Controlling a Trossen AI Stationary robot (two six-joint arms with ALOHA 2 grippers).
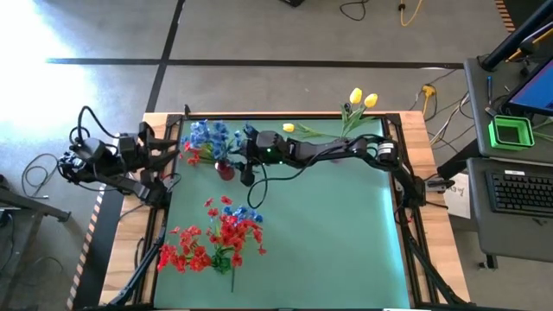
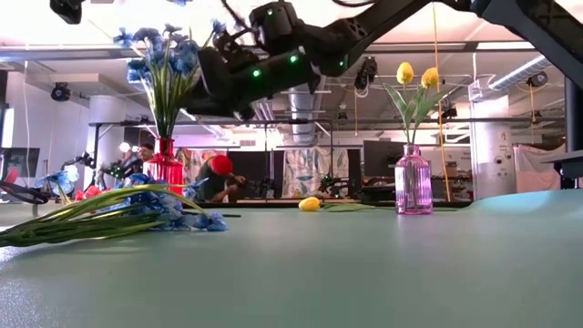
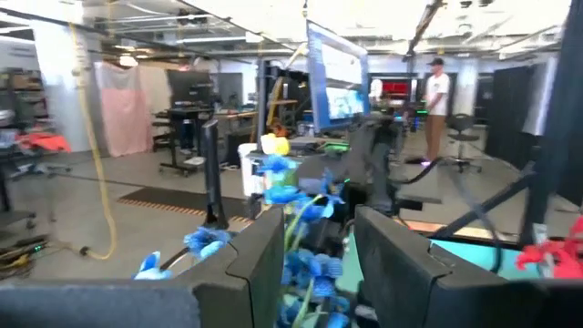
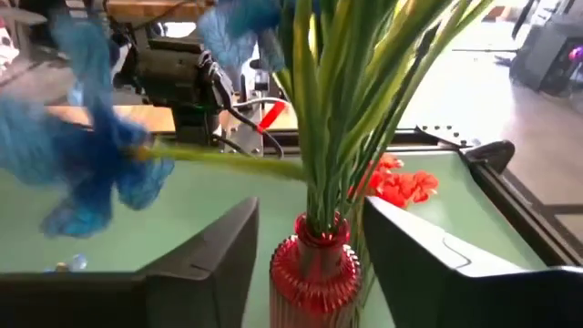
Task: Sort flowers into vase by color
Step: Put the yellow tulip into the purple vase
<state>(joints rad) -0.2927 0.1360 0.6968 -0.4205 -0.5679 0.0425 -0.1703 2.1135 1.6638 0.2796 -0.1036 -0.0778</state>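
red vase [image 4: 314, 273] base cut off, blue blooms [image 4: 86, 164] blurred

Right arm stretched across the table's far side, wrist level, right gripper [image 1: 248, 164] hanging above the surface, fingers parted. Left arm folded at the table's left edge; left gripper [image 1: 175, 154] fingers seemingly part-spread, hard to judge.

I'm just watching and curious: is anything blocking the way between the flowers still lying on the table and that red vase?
Nothing on the mat itself seems to. The heap of red and blue flowers lies apart from the red vase, with bare green mat between. But the right gripper hovers right at the vase, its jaws open around the blue stems there.
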